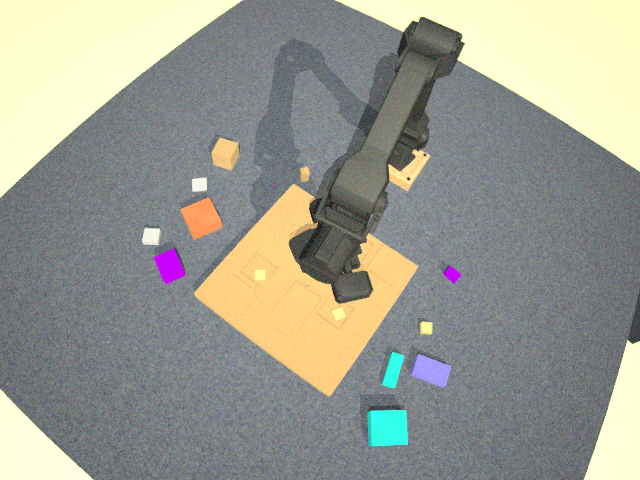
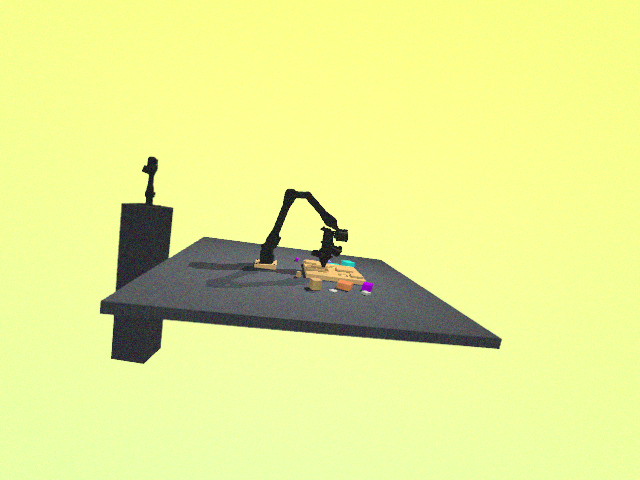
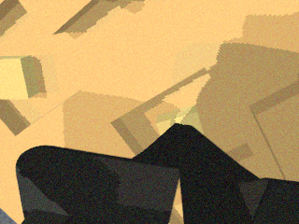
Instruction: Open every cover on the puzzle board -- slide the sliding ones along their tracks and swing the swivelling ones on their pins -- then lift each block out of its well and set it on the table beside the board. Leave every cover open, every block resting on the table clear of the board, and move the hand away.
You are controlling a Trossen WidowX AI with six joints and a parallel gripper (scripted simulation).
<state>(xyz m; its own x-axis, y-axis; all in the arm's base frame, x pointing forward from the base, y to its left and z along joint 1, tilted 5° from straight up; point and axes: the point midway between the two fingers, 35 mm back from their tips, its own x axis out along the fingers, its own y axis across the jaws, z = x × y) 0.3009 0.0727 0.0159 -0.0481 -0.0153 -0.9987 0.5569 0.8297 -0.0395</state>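
The tan puzzle board [image 1: 320,369] [image 2: 355,280] [image 3: 135,56] lies flat, with rectangular recesses and outlines. My gripper [image 2: 324,265] [image 3: 180,133] is shut and empty, its tips low over the board; in the top view the hand hides them. Two small pale yellow pieces show on the board in the top view, one at the left [image 1: 260,274] and one nearer the front right [image 1: 338,313]. In the wrist view one yellow piece [image 3: 11,77] stands at the left edge, and another pale piece [image 3: 165,124] is partly behind the fingertips. Cover positions under the arm are hidden.
Left of the board lie an orange block [image 1: 201,218], a purple block [image 1: 169,266], a tan cube [image 1: 225,153] and two white pieces. Right of it lie a small purple cube [image 1: 452,274], a yellow cube [image 1: 425,328], a violet block [image 1: 431,370] and two cyan blocks.
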